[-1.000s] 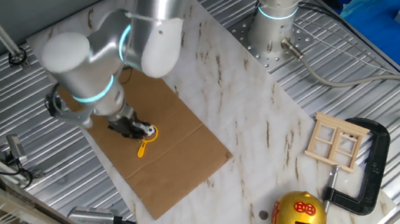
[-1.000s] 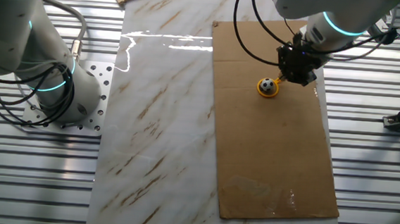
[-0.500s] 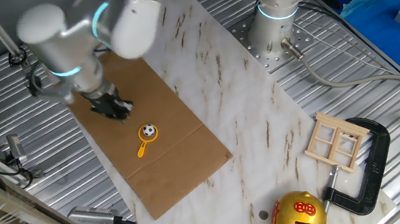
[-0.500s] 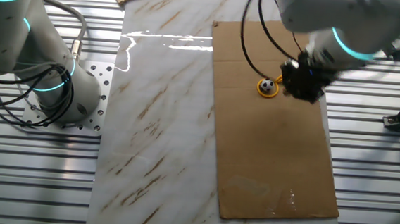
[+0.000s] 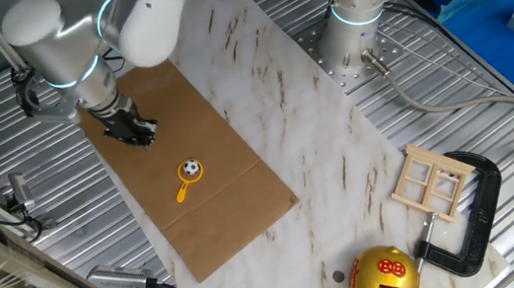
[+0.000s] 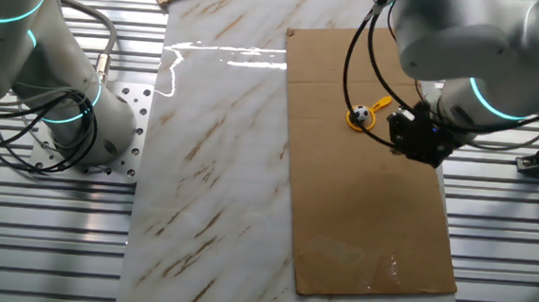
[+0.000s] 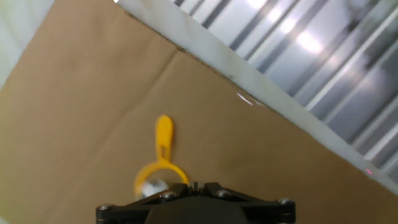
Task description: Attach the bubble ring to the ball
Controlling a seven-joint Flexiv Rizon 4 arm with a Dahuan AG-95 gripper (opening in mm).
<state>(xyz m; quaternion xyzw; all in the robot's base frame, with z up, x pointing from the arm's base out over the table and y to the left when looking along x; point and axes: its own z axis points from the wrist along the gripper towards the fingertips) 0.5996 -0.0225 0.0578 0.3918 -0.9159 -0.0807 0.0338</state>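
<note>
Ball: the ball is sitting inside the hoop of the bubble ring, near the middle of the brown cardboard sheet. In the other fixed view the ball is lying in the upper right part of the frame.

Bubble ring: it is lying flat on the cardboard with its hoop around the ball and its short handle sticking out. In the hand view the bubble ring is showing at the bottom middle of the frame.

Hand: a second ago the hand was right down at the ring. Now it is pulling away toward the upper left of the frame, well apart from the ring. It is carrying nothing. It is closed.

What changed: the hand is moving off. The ring and ball are staying in the same spot.

What it means: I think the ring is already on the ball, so the job looks done.

Around it: the white marble bench is lying under the cardboard.
</note>
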